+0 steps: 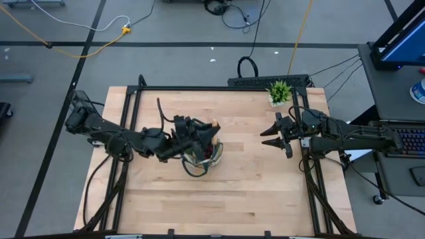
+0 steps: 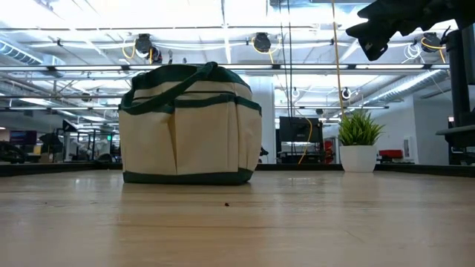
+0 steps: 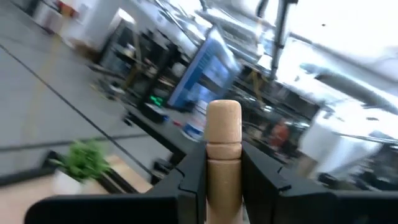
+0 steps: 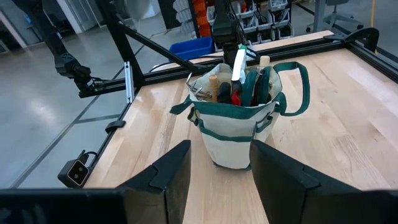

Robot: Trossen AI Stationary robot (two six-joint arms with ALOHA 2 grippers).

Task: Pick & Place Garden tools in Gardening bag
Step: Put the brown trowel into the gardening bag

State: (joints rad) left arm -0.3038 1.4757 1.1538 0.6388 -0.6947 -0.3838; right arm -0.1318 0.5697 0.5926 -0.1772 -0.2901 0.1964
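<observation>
One gardening bag stands slightly left of centre in the high view, and the left gripper is over it, its fingers pinching a wooden tool handle that is tilted between them. By my judgement the step in hand is lowering this last tool into the bag. To do it well, the handle should be turned vertical, go down into a free gap among the tools already inside, and be let go only once the tool is supported, so that nothing tips out or catches on the looped handles. The right gripper waits right of centre in the high view, near the table's right edge, its fingers spread and holding nothing. Counted: one bag; one tool in the left gripper; in the right wrist view several items stand packed in the bag, among them a wooden handle, a white part and green parts, but their exact number cannot be told. No loose tool shows on the table in the high view. One potted plant stands at the upper right of the table.
</observation>
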